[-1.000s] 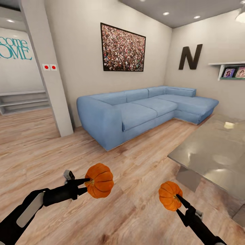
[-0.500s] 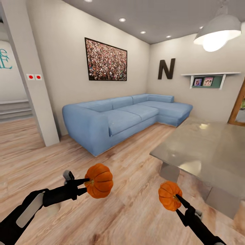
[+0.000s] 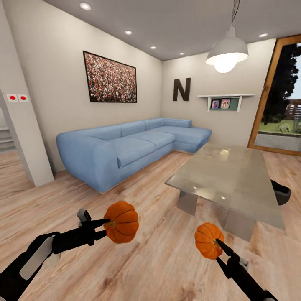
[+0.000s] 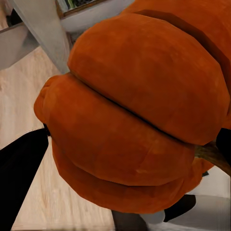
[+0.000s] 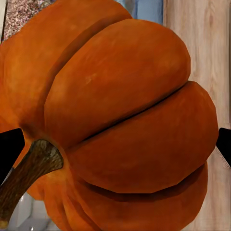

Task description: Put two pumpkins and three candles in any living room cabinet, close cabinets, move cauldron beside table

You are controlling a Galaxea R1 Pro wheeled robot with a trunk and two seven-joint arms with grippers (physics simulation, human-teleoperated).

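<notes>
My left gripper (image 3: 107, 225) is shut on a bright-orange ribbed pumpkin (image 3: 122, 221), held out above the wood floor. This pumpkin (image 4: 130, 115) bulges close between the dark fingers in the left wrist view. My right gripper (image 3: 216, 245) is shut on a smaller-looking pumpkin (image 3: 208, 240), gripped near its stem. The right wrist view has that pumpkin (image 5: 125, 125) with its brown stem close up. A black round-bellied cauldron (image 3: 281, 193) peeks out on the floor past the table's right edge, partly hidden by the tabletop.
A long glass-topped table (image 3: 228, 175) on grey block legs stands ahead to the right. A blue corner sofa (image 3: 125, 148) runs along the far wall. A white pillar (image 3: 23, 138) stands at the left. Open wood floor lies between me and the sofa.
The whole view has swung to the right: sofa and pillar slid left, while the window and cauldron came into sight. Both grippers keep their pumpkins in the same pose.
</notes>
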